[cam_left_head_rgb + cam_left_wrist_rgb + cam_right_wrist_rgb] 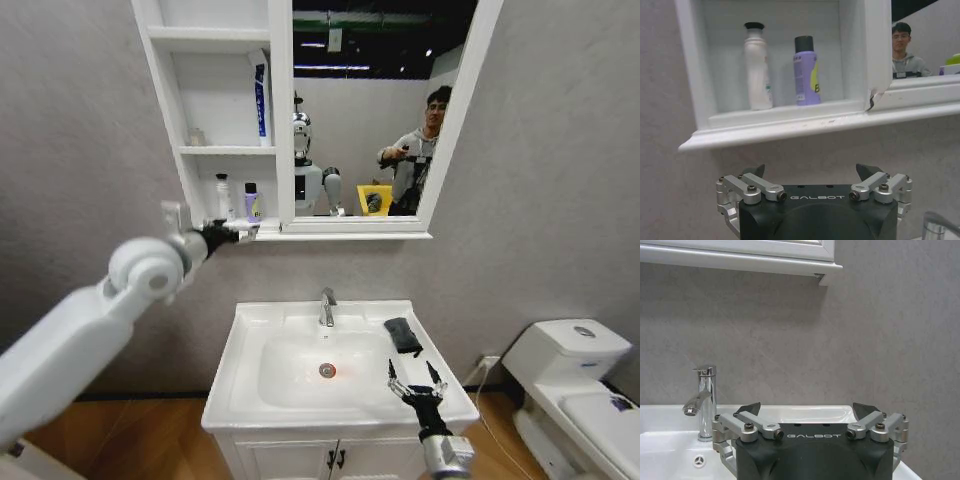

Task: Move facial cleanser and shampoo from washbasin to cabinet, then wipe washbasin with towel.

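The facial cleanser and shampoo stand side by side on the cabinet's (215,150) lowest shelf: a white bottle with a black cap (223,197) (757,67) and a purple bottle with a dark cap (251,203) (806,72). My left gripper (235,232) (812,172) is open and empty, just in front of and slightly below that shelf's lip. The dark towel (403,335) lies folded on the washbasin's (250,400) (665,450) right rim. My right gripper (417,385) (807,410) hovers open over the basin's front right corner, a little short of the towel.
A chrome tap (327,307) (705,400) stands at the basin's back, the drain (327,370) below it. A blue tube (260,100) leans on the middle shelf. The mirror (380,110) adjoins the shelves. A white toilet (580,380) sits at the right.
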You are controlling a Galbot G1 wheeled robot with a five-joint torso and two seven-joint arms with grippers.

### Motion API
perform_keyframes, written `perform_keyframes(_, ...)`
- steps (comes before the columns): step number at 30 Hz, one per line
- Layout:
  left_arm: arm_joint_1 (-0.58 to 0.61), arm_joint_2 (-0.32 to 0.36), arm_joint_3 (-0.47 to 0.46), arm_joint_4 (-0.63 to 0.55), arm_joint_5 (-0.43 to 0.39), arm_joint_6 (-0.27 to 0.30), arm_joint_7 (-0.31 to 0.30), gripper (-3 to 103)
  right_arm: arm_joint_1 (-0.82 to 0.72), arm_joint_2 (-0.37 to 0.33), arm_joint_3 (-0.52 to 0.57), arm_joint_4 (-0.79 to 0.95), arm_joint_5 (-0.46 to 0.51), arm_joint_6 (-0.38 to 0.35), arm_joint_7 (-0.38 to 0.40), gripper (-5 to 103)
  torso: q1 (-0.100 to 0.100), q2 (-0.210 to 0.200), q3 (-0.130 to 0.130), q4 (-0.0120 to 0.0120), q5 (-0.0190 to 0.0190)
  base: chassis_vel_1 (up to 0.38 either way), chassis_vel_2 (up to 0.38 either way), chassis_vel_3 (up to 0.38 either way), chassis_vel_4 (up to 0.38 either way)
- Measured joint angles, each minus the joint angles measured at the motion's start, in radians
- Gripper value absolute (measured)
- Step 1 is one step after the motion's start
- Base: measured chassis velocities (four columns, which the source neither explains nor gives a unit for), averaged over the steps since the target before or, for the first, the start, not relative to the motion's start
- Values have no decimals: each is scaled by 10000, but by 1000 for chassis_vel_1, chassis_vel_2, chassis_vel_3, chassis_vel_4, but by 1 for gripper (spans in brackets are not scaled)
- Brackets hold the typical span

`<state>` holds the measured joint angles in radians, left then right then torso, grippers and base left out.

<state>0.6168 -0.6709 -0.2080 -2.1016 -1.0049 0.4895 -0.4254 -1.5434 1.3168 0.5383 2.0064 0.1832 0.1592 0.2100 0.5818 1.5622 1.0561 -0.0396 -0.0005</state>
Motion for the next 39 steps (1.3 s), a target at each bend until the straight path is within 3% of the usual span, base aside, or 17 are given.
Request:
perform_keyframes(1, 0, 0, 0, 0, 0, 0, 0, 100, 0, 0, 0, 0, 0, 0, 0, 100, 0, 0, 0, 0, 0, 0, 0, 0, 0)
perform_keyframes(4, 3970, -1086, -2408, -844, 2331, -1091, 1153, 100, -97, -32, 80, -4, 124, -8, -43, 100, -1, 1, -2, 4, 4, 0, 0, 0, 0)
perform_keyframes(5, 3970, -1086, -2408, -844, 2331, -1091, 1153, 100, -97, -32, 80, -4, 124, -8, -43, 100, -1, 1, -2, 4, 4, 0, 0, 0, 0)
perform_keyframes(7, 6213, -2158, -3576, -1173, 3844, -1666, 2004, 100, -139, -45, 158, -99, 209, -2, -85, 100, -2, 1, -2, 1, 8, 0, 0, 0, 0)
perform_keyframes(8, 7572, -3017, -4259, -1350, 4770, -2067, 2667, 100, -186, -35, 214, -100, 257, 18, -88, 100, -2, 1, -2, 3, 3, 0, 0, 0, 0)
perform_keyframes(9, 7572, -3017, -4259, -1350, 4770, -2067, 2667, 100, -186, -35, 214, -100, 257, 18, -88, 100, -2, 1, -2, 3, 3, 0, 0, 0, 0)
perform_keyframes(12, 9451, -4313, -5149, -1534, 5919, -2759, 3731, 100, -390, -12, 318, 99, 357, 71, -117, 100, -4, 2, -3, 10, 8, 0, 0, 0, 0)
perform_keyframes(13, 9451, -4313, -5149, -1534, 5919, -2759, 3731, 100, -390, -12, 318, 99, 357, 71, -117, 100, -4, 2, -3, 10, 8, 0, 0, 0, 0)
perform_keyframes(16, 10186, -5296, -5531, -1677, 6448, -3116, 4090, 100, -604, -35, 390, 244, 407, 79, -208, 100, -4, 3, -2, -2, 8, 0, 0, 0, 0)
perform_keyframes(27, 9661, -5717, -5558, -2014, 6464, -2774, 4020, 100, -504, -226, 520, 145, 929, -215, -445, 100, 1, 1, 0, 0, 7, 0, 0, 0, 0)
perform_keyframes(29, 9616, -5710, -5531, -2015, 6442, -2752, 4005, 100, 106, -427, 636, -156, 1695, -935, -432, 100, 0, 2, 0, -1, 7, 0, 0, 0, 0)
perform_keyframes(30, 9616, -5710, -5531, -2015, 6442, -2752, 4005, 100, 106, -427, 636, -156, 1695, -935, -432, 100, 0, 2, 0, -1, 7, 0, 0, 0, 0)
perform_keyframes(32, 9588, -5695, -5511, -2013, 6414, -2742, 3993, 100, 1160, -895, 780, -658, 2538, -1912, -306, 100, 0, 1, 1, 4, 9, 0, 0, 0, 0)
perform_keyframes(33, 9588, -5695, -5511, -2013, 6414, -2742, 3993, 100, 1160, -895, 780, -658, 2538, -1912, -306, 100, 0, 1, 1, 4, 9, 0, 0, 0, 0)
perform_keyframes(36, 9555, -5677, -5489, -2003, 6394, -2728, 3976, 100, 2743, -2138, 832, -1590, 3456, -2813, -151, 100, 2, -1, 2, 0, 5, 0, 0, 0, 0)
perform_keyframes(39, 9541, -5669, -5481, -1996, 6384, -2724, 3973, 100, 3796, -2675, 444, -2327, 3735, -3085, -14, 100, 2, -1, 2, 5, 4, 0, 0, 0, 0)
